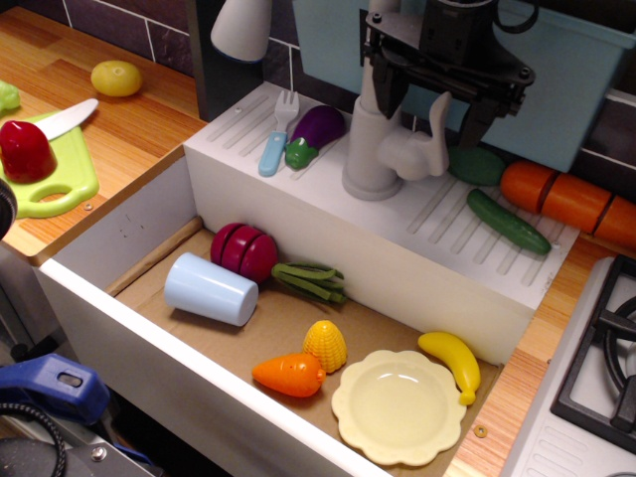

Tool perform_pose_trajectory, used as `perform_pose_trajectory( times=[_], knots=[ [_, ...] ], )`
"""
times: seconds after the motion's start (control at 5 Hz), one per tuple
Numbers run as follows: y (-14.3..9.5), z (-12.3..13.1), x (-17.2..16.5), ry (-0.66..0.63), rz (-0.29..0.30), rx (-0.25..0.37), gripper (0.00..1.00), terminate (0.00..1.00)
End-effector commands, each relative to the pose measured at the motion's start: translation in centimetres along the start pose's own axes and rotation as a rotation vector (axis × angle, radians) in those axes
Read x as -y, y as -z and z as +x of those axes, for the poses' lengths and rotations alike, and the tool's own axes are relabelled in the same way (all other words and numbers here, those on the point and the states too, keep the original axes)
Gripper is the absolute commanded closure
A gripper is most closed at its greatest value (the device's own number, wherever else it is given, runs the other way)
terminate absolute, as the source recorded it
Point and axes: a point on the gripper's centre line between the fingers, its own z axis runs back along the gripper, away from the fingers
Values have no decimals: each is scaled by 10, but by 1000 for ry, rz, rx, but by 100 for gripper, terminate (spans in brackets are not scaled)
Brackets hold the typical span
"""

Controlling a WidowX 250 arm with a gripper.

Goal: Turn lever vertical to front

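Tool [434,107] hovers with its fingers spread apart, straddling the tip of the upright lever [433,134], near the table's [149,129] back edge, gripping nothing.

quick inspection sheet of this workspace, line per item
surface: white ribbed ledge behind a sink basin lined with cardboard; wooden counter at left.
job's things: lever stands upright from its hub beside the faucet column.
clutter: on the ledge a fork, eggplant, cucumber and carrot; in the basin a blue cup, plate, banana, corn.
grippers: pincer open, above the lever, a finger on each side, not touching it.
cables: black cable loop behind the arm at top; another at bottom left.
surroundings: green cutting board with knife at left; stove grate at right; blue bin behind.
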Motion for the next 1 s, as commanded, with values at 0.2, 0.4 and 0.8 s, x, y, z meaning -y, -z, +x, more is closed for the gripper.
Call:
perform_pose_trajectory(
  times=[0.2,0.4,0.8],
  knots=[
    [-2,19,0,9,-2,132,0,0],
    [4,26,-2,18,-3,137,0,0],
    [0,32,2,-12,6,112,100,0]
  ],
)
